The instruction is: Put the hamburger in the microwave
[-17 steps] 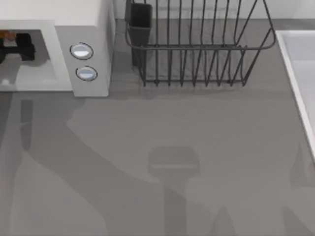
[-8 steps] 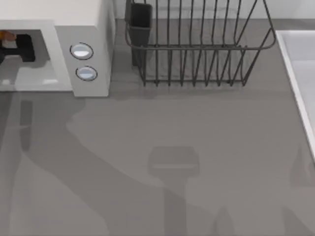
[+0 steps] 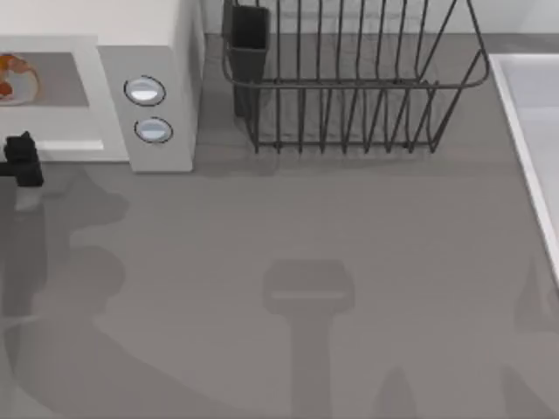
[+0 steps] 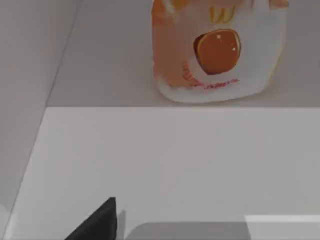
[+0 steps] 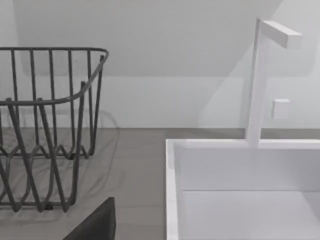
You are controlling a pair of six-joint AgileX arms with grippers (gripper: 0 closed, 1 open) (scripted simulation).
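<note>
L hand (image 3: 19, 157) outside microwave (image 3: 162, 52) front, grip state unclear; hamburger (image 3: 16, 78) inside, apart from hand

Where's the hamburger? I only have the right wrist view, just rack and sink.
Observer: The hamburger lies inside the microwave, at the top view's far left.
Operator: Left gripper on it?
Observer: No. The left gripper is outside, in front of the opening, apart from the hamburger.
Operator: Fully inside?
Observer: Yes. In the left wrist view it rests on the grey floor beyond the white sill.
</note>
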